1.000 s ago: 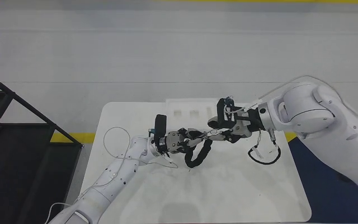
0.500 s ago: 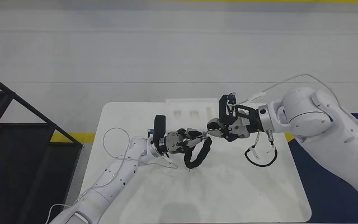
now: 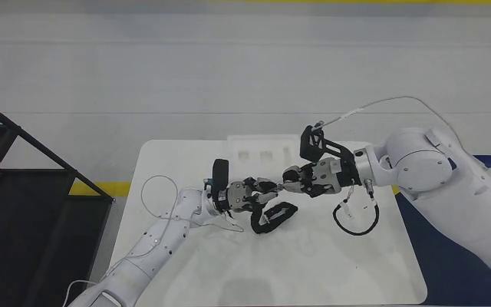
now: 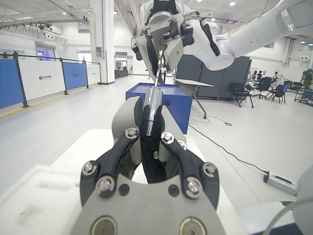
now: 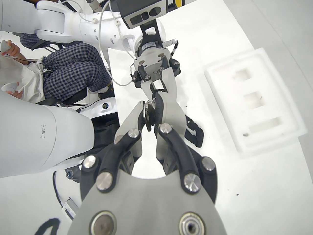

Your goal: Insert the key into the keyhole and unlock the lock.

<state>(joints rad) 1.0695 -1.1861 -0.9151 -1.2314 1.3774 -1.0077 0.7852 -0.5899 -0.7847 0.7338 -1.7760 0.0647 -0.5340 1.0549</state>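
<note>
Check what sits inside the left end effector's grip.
A chrome lock cylinder on a black cable, clamped in the left end effector. The key reaches its far end; the keyhole and key tip are hidden there.

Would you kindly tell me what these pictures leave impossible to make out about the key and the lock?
1. Insertion depth: in the left wrist view the key meets the end of the lock, and its tip is hidden there.
2. Key's head: in the right wrist view it is buried between the pads of the right claw.
3. Lock body: in the left wrist view the left claw covers its lower part.
4. Top view: the key is too small to see.
</note>
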